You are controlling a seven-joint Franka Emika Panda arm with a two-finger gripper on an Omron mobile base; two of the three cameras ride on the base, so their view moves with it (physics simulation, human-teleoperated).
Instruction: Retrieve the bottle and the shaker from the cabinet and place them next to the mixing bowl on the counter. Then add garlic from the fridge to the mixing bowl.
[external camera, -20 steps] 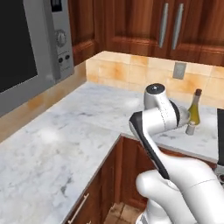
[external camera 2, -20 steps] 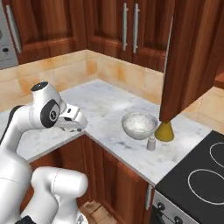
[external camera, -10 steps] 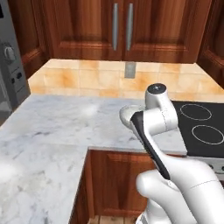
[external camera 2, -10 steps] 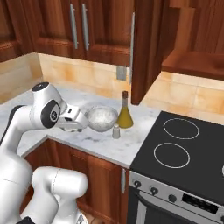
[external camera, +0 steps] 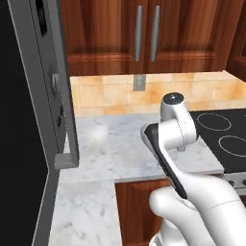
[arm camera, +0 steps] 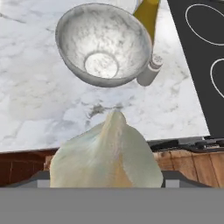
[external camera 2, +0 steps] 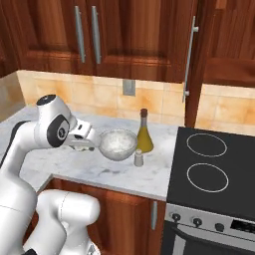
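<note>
A pale garlic bulb sits between my fingers in the hand view and hides the tips; my gripper is shut on it. The gripper hovers just left of the grey mixing bowl, above the counter's front part, while the bowl lies ahead of the garlic. Right behind the bowl stands the olive-yellow bottle. The small grey shaker stands at the bowl's right front. All three rest on the marbled counter. My arm hides the bowl in the left base view.
The black stovetop borders the counter on the right. An open cabinet door with a bar handle hangs above its left edge. A tall grey appliance panel stands close on the left.
The whole scene has slid sideways in both base views as the base drove. Bowl, bottle and shaker stay put on the counter, and the arm keeps its pose beside the bowl.
</note>
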